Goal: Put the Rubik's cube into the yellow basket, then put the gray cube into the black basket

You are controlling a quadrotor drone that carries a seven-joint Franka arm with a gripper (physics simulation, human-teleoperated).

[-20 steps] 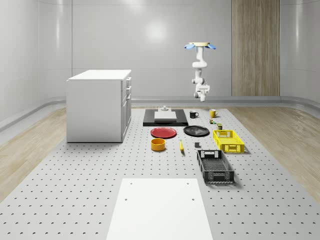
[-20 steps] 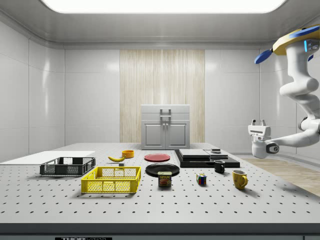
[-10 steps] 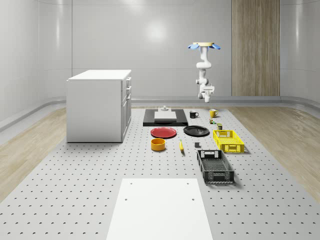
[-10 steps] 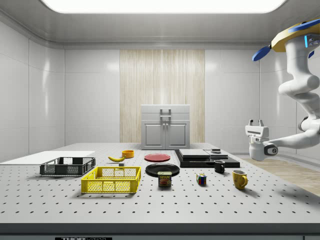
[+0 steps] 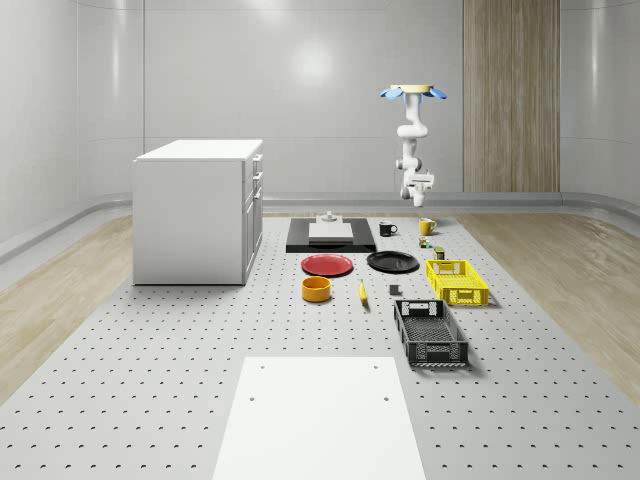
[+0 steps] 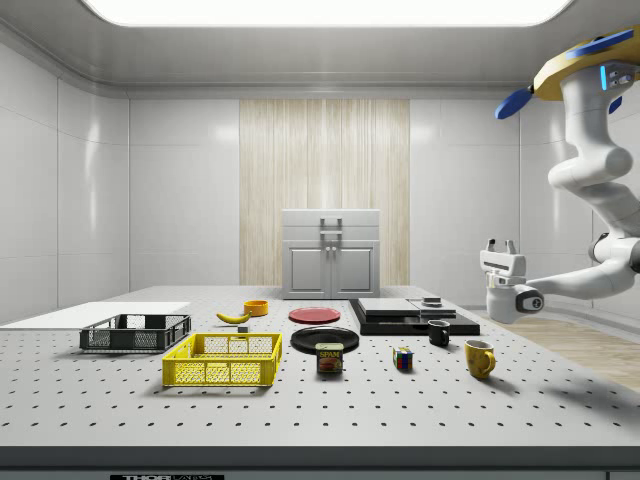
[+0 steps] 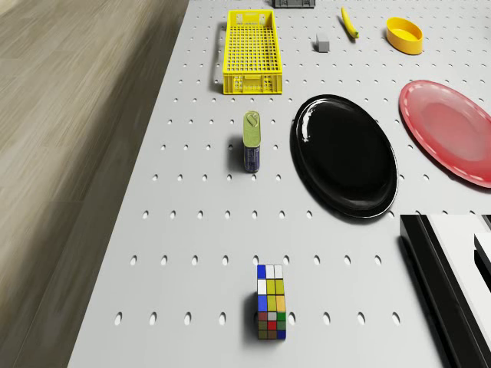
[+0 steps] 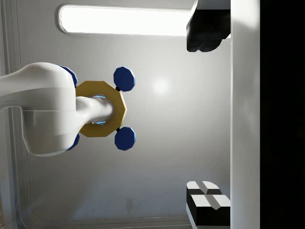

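A: Largest first. The counter [image 5: 150,400] carries everything. The drone [image 5: 411,92] hovers above its far end, near the yellow mug [image 6: 479,357], well above the surface.

B: Arm?

A: Folded, with the jaws [image 6: 500,246] pointing up toward the ceiling, parted and holding nothing.

B: Targets?

A: Yellow basket [image 6: 223,360] and black basket [image 6: 134,332] both stand empty. The Rubik's cube [image 7: 271,302] sits on the counter near the mug and a tin can [image 7: 252,141], well apart from the yellow basket. The gray cube [image 7: 323,42] lies between the yellow basket and the banana [image 7: 349,23].

B: Step in hand?

A: Approach to the Rubik's cube, not yet begun in earnest. My judgement: swing the wrist down first, centre over the cube, square the fingers to its flat faces, then descend straight, clear of mug and can.
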